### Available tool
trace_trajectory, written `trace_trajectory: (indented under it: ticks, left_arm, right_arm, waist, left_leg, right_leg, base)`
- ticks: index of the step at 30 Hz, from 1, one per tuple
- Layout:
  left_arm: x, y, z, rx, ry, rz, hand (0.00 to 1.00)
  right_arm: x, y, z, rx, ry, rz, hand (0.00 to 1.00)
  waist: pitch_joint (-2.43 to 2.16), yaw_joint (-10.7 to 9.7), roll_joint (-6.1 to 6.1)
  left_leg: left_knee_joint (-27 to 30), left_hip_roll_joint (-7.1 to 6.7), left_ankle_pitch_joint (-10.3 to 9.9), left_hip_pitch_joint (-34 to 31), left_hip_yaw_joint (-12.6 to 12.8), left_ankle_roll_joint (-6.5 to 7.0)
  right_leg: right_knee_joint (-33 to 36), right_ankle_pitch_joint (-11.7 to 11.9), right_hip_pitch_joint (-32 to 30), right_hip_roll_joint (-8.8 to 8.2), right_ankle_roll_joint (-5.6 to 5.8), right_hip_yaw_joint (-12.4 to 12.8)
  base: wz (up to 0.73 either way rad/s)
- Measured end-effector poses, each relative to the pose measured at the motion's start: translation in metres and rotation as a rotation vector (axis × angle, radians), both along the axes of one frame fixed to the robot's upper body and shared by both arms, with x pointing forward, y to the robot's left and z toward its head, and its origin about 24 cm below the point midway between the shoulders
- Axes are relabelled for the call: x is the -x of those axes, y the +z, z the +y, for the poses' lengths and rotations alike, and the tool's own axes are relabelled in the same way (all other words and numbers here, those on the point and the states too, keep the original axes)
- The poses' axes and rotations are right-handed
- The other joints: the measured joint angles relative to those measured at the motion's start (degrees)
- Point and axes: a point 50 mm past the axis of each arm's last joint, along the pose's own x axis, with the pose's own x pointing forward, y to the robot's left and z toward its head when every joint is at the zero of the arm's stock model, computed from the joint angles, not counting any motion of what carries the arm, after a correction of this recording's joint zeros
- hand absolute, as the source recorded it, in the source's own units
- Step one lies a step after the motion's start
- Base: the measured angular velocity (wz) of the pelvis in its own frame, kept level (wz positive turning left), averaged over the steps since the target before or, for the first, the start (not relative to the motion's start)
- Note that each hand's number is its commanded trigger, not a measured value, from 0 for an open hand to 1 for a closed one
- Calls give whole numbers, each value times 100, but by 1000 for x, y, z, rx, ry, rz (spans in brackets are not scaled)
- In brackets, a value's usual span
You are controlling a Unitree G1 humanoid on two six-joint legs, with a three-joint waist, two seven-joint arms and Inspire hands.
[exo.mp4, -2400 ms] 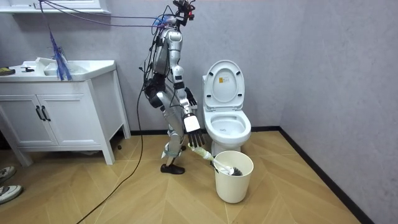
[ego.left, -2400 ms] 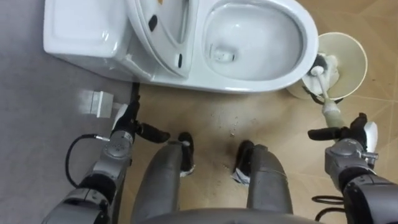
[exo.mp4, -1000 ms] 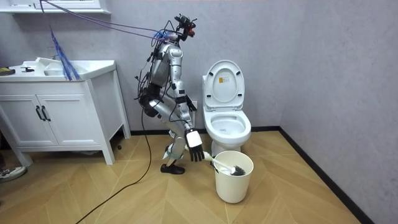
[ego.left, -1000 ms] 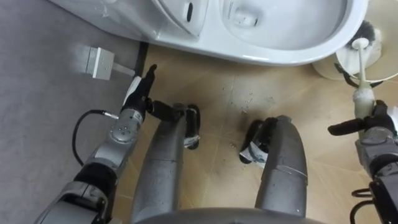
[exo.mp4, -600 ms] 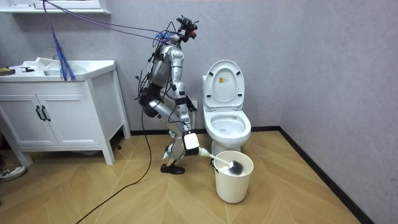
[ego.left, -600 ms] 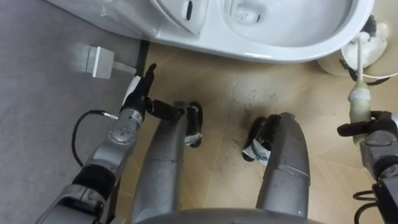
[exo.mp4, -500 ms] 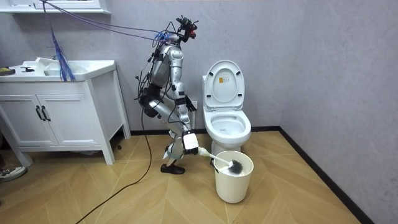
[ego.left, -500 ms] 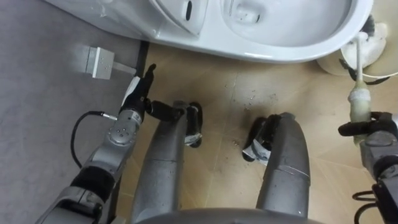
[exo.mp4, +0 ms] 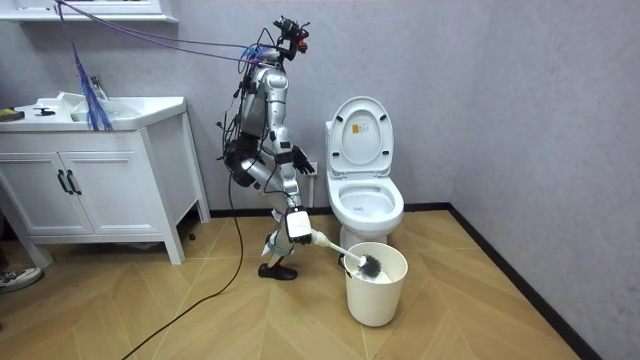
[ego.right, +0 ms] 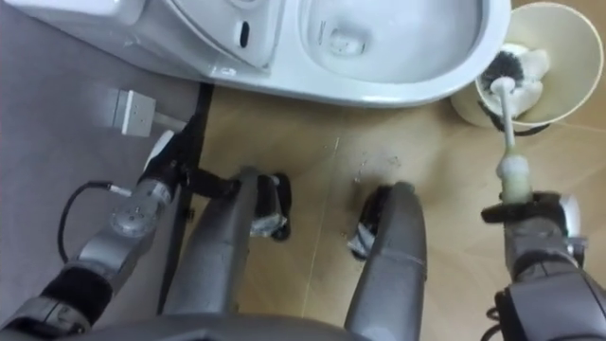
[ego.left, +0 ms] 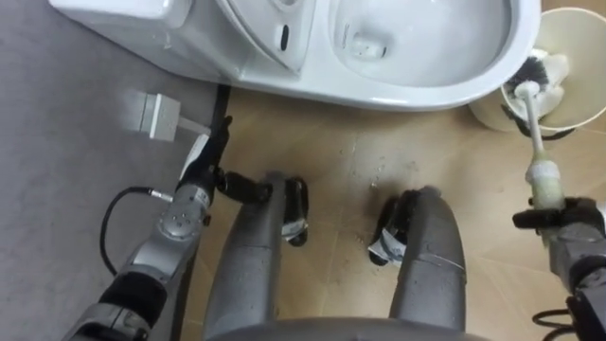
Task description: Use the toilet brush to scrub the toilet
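Right hand (ego.left: 566,224) clamps a white-handled, dark-bristled toilet brush (ego.left: 533,123), its head ahead over a cream round plastic bucket (ego.left: 488,116) on tan wooden flooring (ego.left: 341,156). White ceramic toilet (ego.left: 426,90) forward-left. Left hand (ego.left: 194,178) hangs with fingers straight.

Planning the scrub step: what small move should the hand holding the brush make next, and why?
Probably lift: the right hand grips the white-handled toilet brush, whose dark bristle head is over the cream plastic bucket, beside the open white toilet bowl.

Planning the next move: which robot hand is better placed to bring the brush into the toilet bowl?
Right. The right robot hand grips the toilet brush, bristles at the bucket beside the toilet bowl. The left robot hand hangs open by the tank, away from both.
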Motion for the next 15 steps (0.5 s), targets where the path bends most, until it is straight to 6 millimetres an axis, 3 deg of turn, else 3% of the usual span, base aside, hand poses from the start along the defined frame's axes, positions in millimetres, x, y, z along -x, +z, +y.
trace_trajectory:
  ticks: [3, 9, 13, 15]
  left_arm:
    - [5, -4, 2, -2, 6, 18, 0]
    - [15, -16, 12, -32, 30, 83, 0]
    - [31, -23, 23, -59, 51, 126, 0]
    - [42, -28, 30, -67, 79, 152, 0]
  right_arm:
    - [5, -4, 2, -26, -20, 16, 100]
    - [7, -8, 7, -102, -100, -22, 100]
    - [14, -16, 14, -154, -171, -48, 100]
    - [27, -23, 19, -182, -212, -40, 100]
  waist:
    - [0, -22, -10]
    - [-5, -89, -166]
    - [-51, -143, -302]
    - [-91, -161, -348]
  left_leg:
    - [-335, 34, 54, 409, 12, -8]
    - [-1150, -3, 191, 1264, 40, -17]
    - [-1524, -14, 208, 1828, 75, -12]
    - [-1668, -5, 209, 2198, 71, -11]
  right_leg:
    - [-397, 104, 425, 85, 32, -53]
    - [-1271, 311, 1277, 237, 169, -77]
    - [-1732, 375, 1871, 260, 224, -172]
    - [-2053, 403, 2363, 295, 271, -303]
  base:
    - [-9]
    - [-4]
    - [0]
    - [14]
